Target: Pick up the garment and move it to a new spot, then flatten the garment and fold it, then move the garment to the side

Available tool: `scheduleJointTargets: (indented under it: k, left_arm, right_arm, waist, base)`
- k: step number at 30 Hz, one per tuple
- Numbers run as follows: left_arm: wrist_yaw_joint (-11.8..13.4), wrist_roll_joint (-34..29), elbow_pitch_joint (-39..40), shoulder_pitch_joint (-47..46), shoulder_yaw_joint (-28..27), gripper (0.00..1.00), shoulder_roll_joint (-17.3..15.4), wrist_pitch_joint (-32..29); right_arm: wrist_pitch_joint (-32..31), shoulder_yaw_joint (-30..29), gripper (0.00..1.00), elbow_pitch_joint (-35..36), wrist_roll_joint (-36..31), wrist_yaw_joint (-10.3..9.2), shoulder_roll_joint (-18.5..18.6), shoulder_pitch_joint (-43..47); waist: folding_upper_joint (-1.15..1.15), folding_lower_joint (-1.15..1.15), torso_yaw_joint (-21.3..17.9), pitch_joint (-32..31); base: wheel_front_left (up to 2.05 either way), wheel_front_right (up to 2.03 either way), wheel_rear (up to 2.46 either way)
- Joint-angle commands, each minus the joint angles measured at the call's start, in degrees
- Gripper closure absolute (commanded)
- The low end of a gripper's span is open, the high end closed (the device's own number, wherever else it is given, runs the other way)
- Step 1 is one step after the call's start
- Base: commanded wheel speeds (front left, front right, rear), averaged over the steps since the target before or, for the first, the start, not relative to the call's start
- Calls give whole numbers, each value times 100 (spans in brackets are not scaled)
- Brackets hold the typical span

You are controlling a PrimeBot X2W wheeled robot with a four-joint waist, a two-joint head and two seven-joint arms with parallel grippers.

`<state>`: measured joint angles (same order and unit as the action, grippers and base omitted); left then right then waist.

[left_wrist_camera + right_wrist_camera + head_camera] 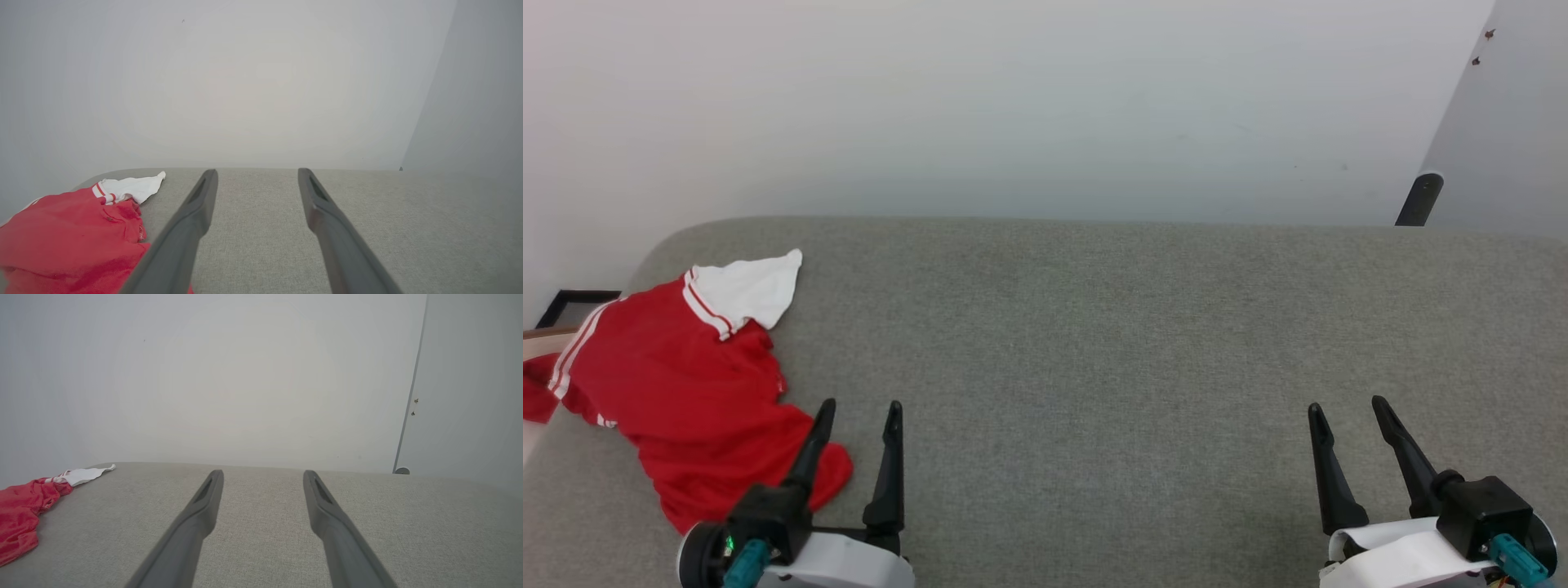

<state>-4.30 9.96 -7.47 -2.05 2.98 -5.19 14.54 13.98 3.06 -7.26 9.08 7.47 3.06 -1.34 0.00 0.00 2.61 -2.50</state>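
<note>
Item: garment [686,384], red shirt with a white sleeve [752,290] and thin white seam stripes.
Place: rumpled on the left end of the grey padded top [1094,343], its far-left part spilling over that top's left edge.
Handling (judged): light, limp and thin. It will sag and bunch when lifted and could drag on the woven top. Not fragile or slippery.
Hold (judged): pinch both layers at the shoulder seam by the sleeve or at the near hem. Two spread holds would keep it from balling up.
Left gripper [862,403]: over the padded top's near-left part, fingers spread wide with nothing between them. One finger overlaps the hem in the head view, but is well above it, not touching.
Right gripper [1345,403]: over the padded top's near-right part, fingers likewise apart and bare.
Head view adds: the shirt's full outline, plus a red scrap past the padded top's left edge, possibly the same shirt.
Left wrist view adds: hem wrinkles close beside its finger.
Right wrist view adds: the shirt's low side profile.
</note>
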Motion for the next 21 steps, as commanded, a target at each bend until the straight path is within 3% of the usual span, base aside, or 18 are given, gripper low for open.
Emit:
scheduleJointTargets:
  k: [1, 21]
  left_arm:
    - [-28, -134, 1, -22, -12, 0, 12, 36]
    - [-179, -176, -226, -121, -138, 0, 84, 58]
  right_arm:
    - [36, 2, 0, 37, -143, 4, -17, 76]
    - [75, -61, 0, 20, -308, 4, -25, 106]
  waist:
    - [0, 0, 8, -2]
    - [0, 0, 166, -36]
  base:
    - [0, 0, 0]
    - [0, 0, 0]
